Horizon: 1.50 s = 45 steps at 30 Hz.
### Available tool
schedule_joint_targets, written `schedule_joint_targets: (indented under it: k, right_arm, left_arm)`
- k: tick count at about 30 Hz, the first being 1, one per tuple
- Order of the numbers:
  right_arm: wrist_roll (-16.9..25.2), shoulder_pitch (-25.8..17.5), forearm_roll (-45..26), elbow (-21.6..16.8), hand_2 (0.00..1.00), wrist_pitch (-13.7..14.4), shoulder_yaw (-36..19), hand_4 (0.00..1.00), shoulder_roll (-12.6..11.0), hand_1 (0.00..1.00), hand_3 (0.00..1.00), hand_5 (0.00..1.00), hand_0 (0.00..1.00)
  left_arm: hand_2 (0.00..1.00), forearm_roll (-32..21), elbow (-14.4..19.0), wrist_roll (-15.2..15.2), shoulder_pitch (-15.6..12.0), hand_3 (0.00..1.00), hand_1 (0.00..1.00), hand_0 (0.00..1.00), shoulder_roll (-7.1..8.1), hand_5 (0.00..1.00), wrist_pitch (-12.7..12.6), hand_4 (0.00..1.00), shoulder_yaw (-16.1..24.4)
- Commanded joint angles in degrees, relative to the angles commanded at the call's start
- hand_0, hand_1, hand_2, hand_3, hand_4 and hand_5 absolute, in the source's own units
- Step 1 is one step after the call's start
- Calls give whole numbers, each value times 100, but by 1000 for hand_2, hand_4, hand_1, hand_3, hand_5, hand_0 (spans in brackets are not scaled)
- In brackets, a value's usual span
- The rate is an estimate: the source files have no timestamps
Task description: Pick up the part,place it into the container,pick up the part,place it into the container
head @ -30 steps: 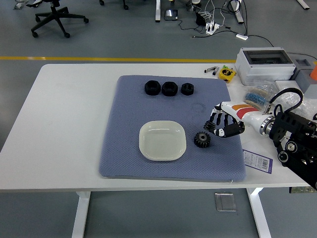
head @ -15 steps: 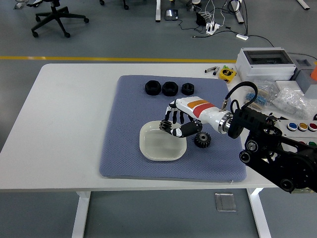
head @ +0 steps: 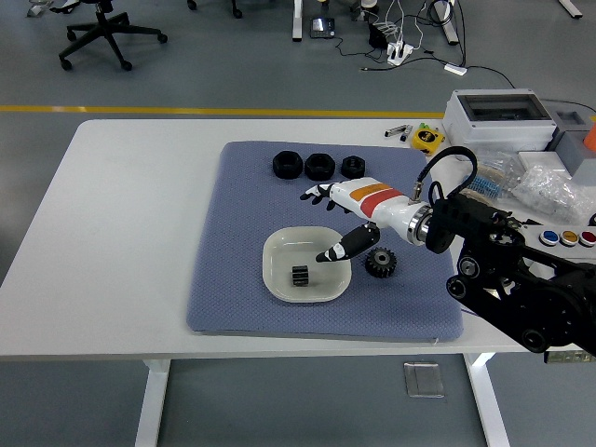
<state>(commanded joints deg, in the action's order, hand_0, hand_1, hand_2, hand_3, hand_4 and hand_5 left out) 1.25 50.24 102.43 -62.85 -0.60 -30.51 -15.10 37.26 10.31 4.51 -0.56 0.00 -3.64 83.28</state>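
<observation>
A small black gear part (head: 300,276) lies in the white square dish (head: 279,244) on the blue mat. A larger black gear (head: 380,262) lies on the mat just right of the dish. Three black nuts (head: 318,167) sit in a row at the mat's far edge. My right hand (head: 337,221) hovers over the dish's right side with fingers spread and holds nothing. The left arm is out of view.
The blue mat (head: 233,242) covers the table's middle. A grey electrical box (head: 498,121), a yellow tape measure (head: 426,139), bagged parts (head: 549,186) and a button panel (head: 570,238) crowd the right side. A label card (head: 484,303) lies by the mat's right corner.
My right hand reached from right of the mat to over the dish, then opened. The small gear dropped from it and now lies in the dish.
</observation>
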Motion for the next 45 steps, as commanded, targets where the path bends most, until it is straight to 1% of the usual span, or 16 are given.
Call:
schedule_joint_targets:
  k: [4,5,7,10,12,17,18,23,24,29,30,35,36,41,42,45]
  right_arm:
    - [-15,-10,98,130,738,-262,99,998,-295,642,812,427,574]
    - [-9,-21,113,179,726,-320,167,998,-357,642,775,420,582]
    - [33,-61,152,263,726,-373,277,998,-439,642,775,420,582]
    - [58,-134,186,394,726,-387,368,998,-474,642,775,420,582]
    - [59,-174,167,509,714,-371,401,998,-449,637,765,414,576]
    - [114,-193,118,734,714,-182,405,998,-329,637,765,414,576]
    - [123,-186,109,796,692,-162,407,998,-302,621,745,402,550]
    - [158,-176,33,1092,692,-119,420,998,-190,621,745,402,550]
    - [169,-179,14,1151,667,-100,428,998,-160,592,671,381,532]
    - [200,-186,-42,1350,667,41,495,998,-36,592,671,381,532]
    - [201,-186,-56,1385,619,49,505,992,-15,563,574,370,472]
    - [229,-186,-132,1529,619,138,556,992,70,563,574,370,472]
    - [233,-185,-139,1556,551,171,559,931,79,506,508,344,407]
    - [285,-186,-239,1637,551,280,576,931,86,506,508,344,407]
    - [292,-187,-270,1643,473,291,580,857,86,381,471,409,237]
    - [317,-191,-303,1659,473,346,589,857,87,381,471,409,237]
  left_arm:
    - [940,9,0,7,1,727,916,919,0,797,0,688,3]
    - [940,18,0,11,-4,726,916,920,0,797,-4,687,13]
    - [940,15,0,19,-6,726,916,920,0,797,-9,687,-3]
    - [940,0,0,25,-9,726,916,920,0,797,-10,687,-22]
    - [939,-2,0,27,-11,724,916,920,0,799,-10,688,-25]
    - [939,-6,0,32,-6,724,916,920,0,799,-19,688,-33]
    - [938,-29,0,32,-4,723,915,920,0,798,-20,687,-58]
    - [938,-129,0,21,3,723,915,920,0,798,-15,687,-149]
    - [938,-138,0,25,5,723,916,920,0,794,-15,685,-161]
    - [938,-165,0,35,6,723,916,920,0,794,-23,685,-193]
    - [938,-170,0,38,7,723,916,920,0,794,-24,686,-202]
    - [938,-154,0,45,10,723,916,920,0,794,-23,686,-195]
    - [938,-153,0,46,11,723,917,920,0,791,-22,684,-195]
    - [938,-164,0,44,9,723,917,920,0,791,-20,684,-204]
    - [938,-169,0,44,9,723,916,920,0,790,-20,683,-209]
    - [938,-182,0,44,9,723,916,920,0,790,-19,683,-228]
